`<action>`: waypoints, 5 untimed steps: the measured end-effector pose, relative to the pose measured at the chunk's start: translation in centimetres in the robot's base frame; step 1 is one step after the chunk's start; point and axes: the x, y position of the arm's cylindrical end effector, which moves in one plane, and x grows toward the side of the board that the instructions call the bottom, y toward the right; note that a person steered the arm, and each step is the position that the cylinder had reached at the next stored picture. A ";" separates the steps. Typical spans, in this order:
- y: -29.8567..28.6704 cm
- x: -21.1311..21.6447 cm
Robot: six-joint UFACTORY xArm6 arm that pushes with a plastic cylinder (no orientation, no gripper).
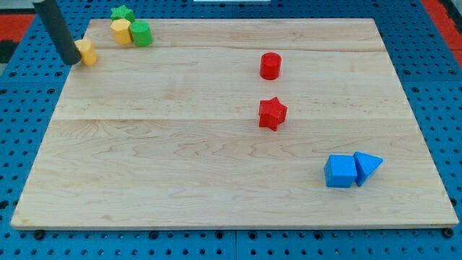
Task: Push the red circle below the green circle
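Observation:
The red circle [270, 65] stands on the wooden board right of centre, near the view's top. The green circle [141, 33] stands far off at the top left, touching a yellow block [121, 31] on its left, with a green star [122, 13] just above them. My tip [73, 60] is at the board's top-left edge, touching the left side of a small yellow block [86, 52]. The tip is far left of the red circle and lower left of the green circle.
A red star [272, 113] lies just below the red circle. A blue cube [340, 171] and a blue triangle [367, 166] sit together at the lower right. The board [216, 159] rests on a blue pegboard.

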 end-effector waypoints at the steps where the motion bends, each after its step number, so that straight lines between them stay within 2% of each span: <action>1: 2.1 -1.7; 2: 3.3 -3.1; 3: 6.5 -0.8; 5: 23.9 2.8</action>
